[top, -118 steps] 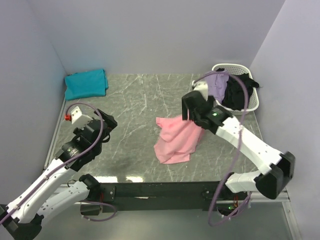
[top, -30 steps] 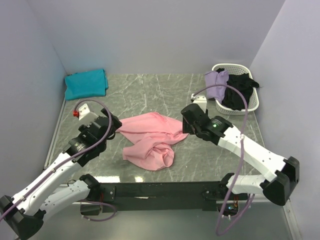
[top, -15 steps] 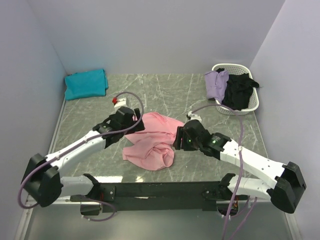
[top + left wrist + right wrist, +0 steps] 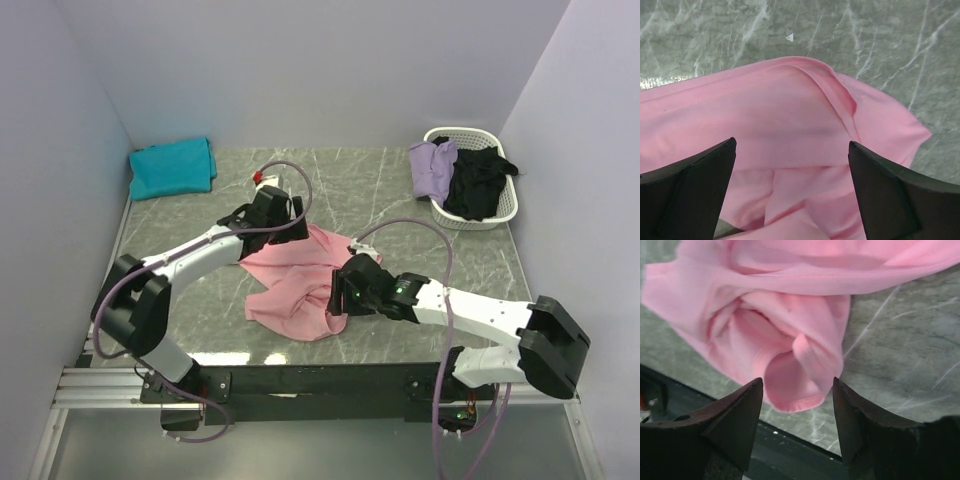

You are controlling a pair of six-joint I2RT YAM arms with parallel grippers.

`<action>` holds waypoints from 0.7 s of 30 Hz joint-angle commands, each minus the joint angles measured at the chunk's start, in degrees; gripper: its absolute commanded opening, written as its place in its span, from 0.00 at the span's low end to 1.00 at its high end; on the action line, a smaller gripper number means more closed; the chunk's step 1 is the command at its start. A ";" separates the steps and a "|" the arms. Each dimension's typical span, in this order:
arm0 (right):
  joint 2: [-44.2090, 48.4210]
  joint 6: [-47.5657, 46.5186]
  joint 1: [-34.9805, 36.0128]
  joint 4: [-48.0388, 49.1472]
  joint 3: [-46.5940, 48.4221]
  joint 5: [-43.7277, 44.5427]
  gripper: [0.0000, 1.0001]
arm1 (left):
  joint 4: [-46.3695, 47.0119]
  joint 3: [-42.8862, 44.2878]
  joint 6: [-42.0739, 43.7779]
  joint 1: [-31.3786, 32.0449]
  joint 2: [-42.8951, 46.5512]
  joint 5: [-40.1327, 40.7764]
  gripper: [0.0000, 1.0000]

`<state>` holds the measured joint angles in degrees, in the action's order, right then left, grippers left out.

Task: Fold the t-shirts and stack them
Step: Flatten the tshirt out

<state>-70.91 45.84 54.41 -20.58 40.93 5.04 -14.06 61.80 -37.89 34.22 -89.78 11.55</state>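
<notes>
Top view: 4 shirts total. 1 pink t-shirt (image 4: 298, 285) lies crumpled mid-table (image 4: 400, 215), spread unfolded. 1 teal t-shirt (image 4: 172, 168) lies folded, well apart from the pink one, in the far-left corner. 1 lavender t-shirt (image 4: 432, 170) and 1 black t-shirt (image 4: 478, 185) sit in the single white basket (image 4: 505, 211), far-right of the pink one; the lavender drapes over the basket's left rim. 2 arms: left hand (image 4: 290, 226) is at the pink shirt's far edge, right hand (image 4: 340, 297) at its right edge. Neither hand's opening is readable from here.

Left wrist: left hand (image 4: 790, 192) is spread wide, both fingers (image 4: 687, 195) hovering over the pink t-shirt (image 4: 790, 125), nothing gripped. One seam ridge runs across the cloth. 1 small white fleck (image 4: 789, 34) on the table (image 4: 710, 25), just beyond the shirt's edge.

Right wrist: right hand (image 4: 797, 415) is only partly open. A rolled hem fold of the pink t-shirt (image 4: 790, 315) sits between the fingers (image 4: 732, 422), unclamped; can't tell whether it touches them. Bare table (image 4: 900, 355) lies right of the fold.
</notes>
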 commanded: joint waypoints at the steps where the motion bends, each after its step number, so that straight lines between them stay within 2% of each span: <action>1: -3.00 0.04 0.34 1.33 2.75 4.18 0.65 | 4.21 3.85 3.95 -1.43 -4.16 -5.38 1.00; 10: -7.75 -1.46 0.34 2.38 4.51 4.89 0.65 | 4.57 16.75 7.57 -1.79 -17.25 -14.44 0.99; 16: -8.45 -1.64 0.34 2.74 4.51 4.72 0.65 | -0.17 27.39 7.83 -1.70 -26.22 -21.74 0.99; 21: -8.98 -2.07 0.25 2.30 5.30 5.25 0.65 | -1.75 26.71 7.74 -1.52 -27.12 -22.10 0.99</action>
<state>-79.29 44.49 54.39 -19.64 43.18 8.27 -13.23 87.46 -31.07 32.45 -116.64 -7.81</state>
